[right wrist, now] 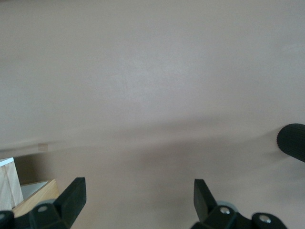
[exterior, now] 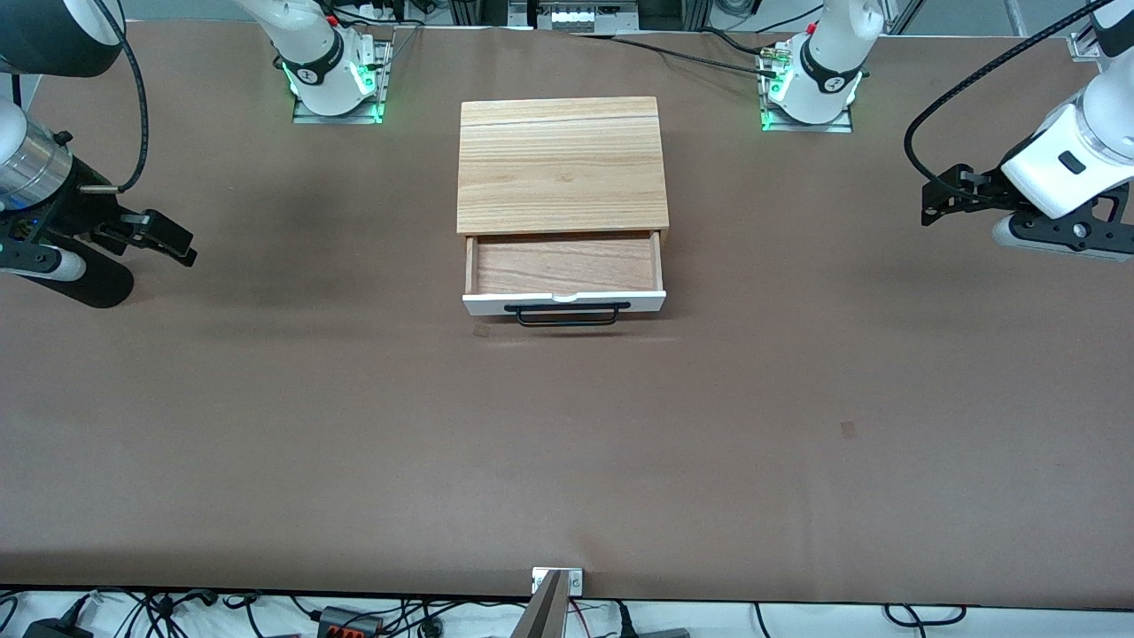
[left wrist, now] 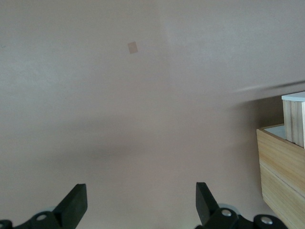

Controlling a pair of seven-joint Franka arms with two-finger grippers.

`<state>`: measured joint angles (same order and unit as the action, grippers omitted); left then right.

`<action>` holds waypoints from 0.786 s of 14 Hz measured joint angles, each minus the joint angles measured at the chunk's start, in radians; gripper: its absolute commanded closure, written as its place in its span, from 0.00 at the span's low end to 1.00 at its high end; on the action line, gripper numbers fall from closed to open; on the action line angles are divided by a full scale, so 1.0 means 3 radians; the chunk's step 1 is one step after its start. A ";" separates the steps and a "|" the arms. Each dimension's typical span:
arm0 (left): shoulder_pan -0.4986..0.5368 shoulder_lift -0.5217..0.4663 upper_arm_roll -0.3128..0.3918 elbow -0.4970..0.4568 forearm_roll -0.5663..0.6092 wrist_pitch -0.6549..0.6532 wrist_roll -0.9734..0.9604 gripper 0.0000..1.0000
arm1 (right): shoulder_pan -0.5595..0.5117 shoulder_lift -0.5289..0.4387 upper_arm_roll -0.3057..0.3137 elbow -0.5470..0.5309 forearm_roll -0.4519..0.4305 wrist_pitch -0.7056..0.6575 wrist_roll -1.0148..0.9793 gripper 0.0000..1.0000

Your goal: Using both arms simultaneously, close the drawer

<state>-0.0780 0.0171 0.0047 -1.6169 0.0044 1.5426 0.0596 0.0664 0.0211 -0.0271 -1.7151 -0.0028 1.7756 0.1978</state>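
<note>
The drawer (exterior: 564,266) stands pulled out of the light-wood box (exterior: 562,164) at the table's middle. Its white front panel (exterior: 564,302) and black bar handle (exterior: 567,313) face the front camera, and its wood inside is empty. My right gripper (exterior: 182,244) is open and empty, high over the table toward the right arm's end, well apart from the drawer. My left gripper (exterior: 928,202) is open and empty, high over the table toward the left arm's end. The left wrist view shows open fingers (left wrist: 76,202) and the drawer's corner (left wrist: 294,119). The right wrist view shows open fingers (right wrist: 74,193) and the drawer's corner (right wrist: 9,183).
The brown table (exterior: 567,443) stretches wide around the box. A small bracket (exterior: 556,580) sits at the table's front edge. Both arm bases (exterior: 332,80) (exterior: 811,89) stand beside the box's back. A black rounded part (right wrist: 291,142) shows in the right wrist view.
</note>
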 measured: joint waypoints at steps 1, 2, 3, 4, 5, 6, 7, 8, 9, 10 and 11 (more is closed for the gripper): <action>0.0000 0.0004 0.0000 0.0002 0.0000 -0.0063 0.0000 0.00 | 0.0002 0.0008 0.0000 -0.0009 0.0002 0.0006 -0.0003 0.00; -0.0002 0.0006 -0.0001 0.0002 -0.0001 -0.0140 0.0000 0.00 | 0.0007 0.0031 0.0003 -0.0012 0.0005 0.0021 -0.0005 0.00; -0.0012 0.0007 -0.0009 0.0003 -0.0002 -0.0190 0.0000 0.00 | 0.0010 0.0062 0.0004 -0.0012 0.0006 0.0051 -0.0005 0.00; -0.0033 0.0008 -0.0025 0.0004 -0.0003 -0.0215 0.0000 0.00 | 0.0010 0.0086 0.0004 -0.0008 0.0008 0.0078 -0.0005 0.00; -0.0062 0.0010 -0.0040 0.0007 -0.0004 -0.0241 0.0000 0.00 | 0.0010 0.0103 0.0004 0.0001 0.0016 0.0095 -0.0005 0.00; -0.0098 0.0019 -0.0050 0.0011 -0.0005 -0.0272 0.0000 0.00 | 0.0010 0.0119 0.0004 0.0016 0.0028 0.0102 -0.0005 0.00; -0.0138 0.0043 -0.0057 0.0037 -0.0006 -0.0327 0.0002 0.00 | 0.0011 0.0135 0.0004 0.0029 0.0036 0.0111 -0.0005 0.00; -0.0172 0.0084 -0.0064 0.0086 -0.0010 -0.0398 0.0002 0.00 | 0.0013 0.0151 0.0004 0.0045 0.0041 0.0124 -0.0005 0.00; -0.0199 0.0140 -0.0066 0.0135 -0.0047 -0.0442 0.0002 0.00 | 0.0019 0.0171 0.0005 0.0071 0.0046 0.0134 -0.0005 0.00; -0.0215 0.0200 -0.0067 0.0167 -0.0135 -0.0434 0.0002 0.00 | 0.0035 0.0195 0.0006 0.0100 0.0048 0.0137 -0.0005 0.00; -0.0222 0.0271 -0.0069 0.0178 -0.0237 -0.0371 0.0002 0.00 | 0.0060 0.0227 0.0007 0.0120 0.0048 0.0137 -0.0005 0.00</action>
<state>-0.1446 0.0984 -0.0159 -1.5635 -0.0667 1.4312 0.0603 0.0844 0.0891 -0.0249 -1.6790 0.0116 1.8166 0.1964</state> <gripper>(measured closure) 0.000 0.000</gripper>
